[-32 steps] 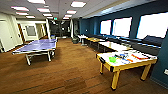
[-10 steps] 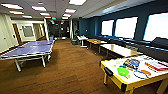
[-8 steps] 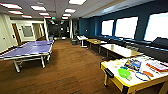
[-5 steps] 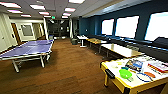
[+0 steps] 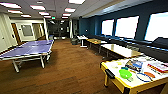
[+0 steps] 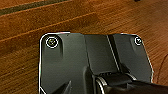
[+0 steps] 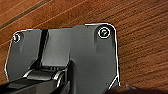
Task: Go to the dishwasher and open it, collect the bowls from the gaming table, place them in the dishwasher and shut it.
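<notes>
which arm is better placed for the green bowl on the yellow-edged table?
Right, probably. The green bowl sits on the gaming table at the head view's lower right, the robot's right side. Both wrist views look down at wood floor.

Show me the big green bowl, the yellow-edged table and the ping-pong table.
green bowl (image 5: 125,74): head view, on its inside.
yellow-edged table (image 5: 115,83): head view, on its near yellow edge.
ping-pong table (image 5: 30,48): head view, on its blue top.
</notes>
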{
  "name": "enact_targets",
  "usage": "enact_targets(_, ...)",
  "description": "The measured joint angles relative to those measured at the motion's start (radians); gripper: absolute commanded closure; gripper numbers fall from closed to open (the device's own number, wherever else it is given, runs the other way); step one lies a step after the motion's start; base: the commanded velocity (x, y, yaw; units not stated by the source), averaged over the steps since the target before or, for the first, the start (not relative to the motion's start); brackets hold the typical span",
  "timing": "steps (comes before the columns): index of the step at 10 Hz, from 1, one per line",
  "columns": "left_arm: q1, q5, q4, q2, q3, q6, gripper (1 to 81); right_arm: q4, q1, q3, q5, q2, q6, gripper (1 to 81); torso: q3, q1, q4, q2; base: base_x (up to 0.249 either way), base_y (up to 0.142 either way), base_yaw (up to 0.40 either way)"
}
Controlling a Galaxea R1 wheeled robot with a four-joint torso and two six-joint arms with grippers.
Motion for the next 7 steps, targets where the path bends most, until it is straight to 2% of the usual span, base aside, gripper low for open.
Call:
enact_targets(3, 0.0, 0.003, 0.0, -0.002, 0.0, 0.0, 1.0, 0.0, 0.0, 0.0, 0.0, 0.0, 0.0, 1.0, 0.0, 0.0, 0.0, 0.0, 0.0, 0.0, 0.0)
enact_targets(7, 0.0, 0.003, 0.0, -0.005, 0.0, 0.0, 1.0, 0.0, 0.0, 0.0, 0.0, 0.0, 0.0, 1.0, 0.0, 0.0, 0.0, 0.0, 0.0, 0.0, -0.169)
